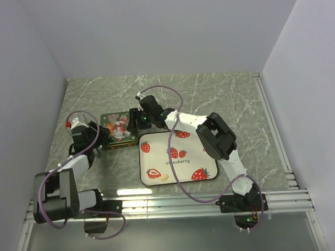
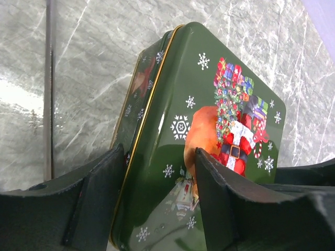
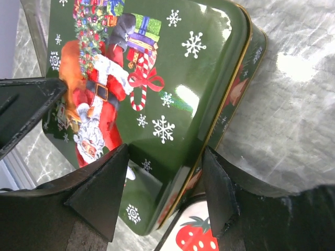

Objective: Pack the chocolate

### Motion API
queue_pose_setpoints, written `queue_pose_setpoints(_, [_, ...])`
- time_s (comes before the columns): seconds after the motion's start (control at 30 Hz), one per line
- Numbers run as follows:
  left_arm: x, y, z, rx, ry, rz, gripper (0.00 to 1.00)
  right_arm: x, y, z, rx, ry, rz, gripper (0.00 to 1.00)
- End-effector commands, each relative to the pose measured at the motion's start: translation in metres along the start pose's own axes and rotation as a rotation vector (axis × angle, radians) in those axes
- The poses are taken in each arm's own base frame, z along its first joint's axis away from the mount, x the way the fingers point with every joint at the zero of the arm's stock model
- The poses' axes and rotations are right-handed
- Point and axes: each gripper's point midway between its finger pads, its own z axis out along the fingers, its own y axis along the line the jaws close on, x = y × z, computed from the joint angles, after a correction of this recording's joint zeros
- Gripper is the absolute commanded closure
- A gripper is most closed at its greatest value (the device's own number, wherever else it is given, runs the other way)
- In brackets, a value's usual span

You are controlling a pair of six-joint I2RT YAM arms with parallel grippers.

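A green Christmas tin (image 1: 118,130) lies closed on the table, its Santa lid (image 2: 209,120) on top. My left gripper (image 1: 99,136) is open at the tin's left end. In the left wrist view it (image 2: 159,198) straddles the lid's gold edge, one finger beside the tin wall and one over the lid. My right gripper (image 1: 135,122) is open at the tin's right end. In the right wrist view it (image 3: 165,188) straddles the lid (image 3: 157,78) at its near edge. One cream-white chocolate lump (image 1: 164,177) lies on the strawberry tray (image 1: 207,157). No dark lumps show.
The white strawberry tray (image 3: 196,235) lies just right of the tin, its corner under my right gripper. White walls stand close on the left, right and back. A metal rail (image 1: 170,202) runs along the near table edge.
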Motion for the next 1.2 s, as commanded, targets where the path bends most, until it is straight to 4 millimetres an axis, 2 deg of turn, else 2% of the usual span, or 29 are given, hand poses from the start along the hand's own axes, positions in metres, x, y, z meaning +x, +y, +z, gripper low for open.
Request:
queue_pose_setpoints(0.0, [0.026, 0.008, 0.0, -0.022, 0.113, -0.009, 0.38, 0.007, -0.004, 0.008, 0.048, 0.02, -0.029, 0.36])
queue_pose_setpoints(0.27, [0.037, 0.016, 0.007, -0.037, 0.173, -0.024, 0.4, 0.014, -0.022, 0.011, 0.121, 0.04, -0.042, 0.37])
queue_pose_setpoints(0.37, [0.035, 0.014, 0.006, -0.023, 0.168, -0.023, 0.38, 0.014, -0.021, 0.008, 0.113, 0.034, -0.042, 0.37])
queue_pose_setpoints(0.5, [0.02, 0.002, -0.001, 0.02, 0.108, -0.001, 0.28, 0.01, -0.009, 0.0, 0.071, 0.022, -0.051, 0.36])
queue_pose_setpoints(0.67, [0.006, -0.01, -0.005, 0.064, 0.064, 0.027, 0.2, -0.005, 0.01, -0.015, 0.01, -0.019, -0.071, 0.31])
queue_pose_setpoints(1.0, [-0.017, -0.013, -0.011, 0.042, -0.023, 0.059, 0.06, -0.028, 0.017, -0.041, 0.002, -0.096, -0.092, 0.27])
queue_pose_setpoints(1.1, [-0.029, -0.014, -0.019, 0.035, -0.087, 0.065, 0.01, -0.036, 0.022, -0.054, -0.013, -0.128, -0.101, 0.27])
queue_pose_setpoints(1.17, [-0.039, -0.017, -0.028, 0.039, -0.14, 0.069, 0.01, -0.037, 0.023, -0.06, -0.015, -0.141, -0.109, 0.27])
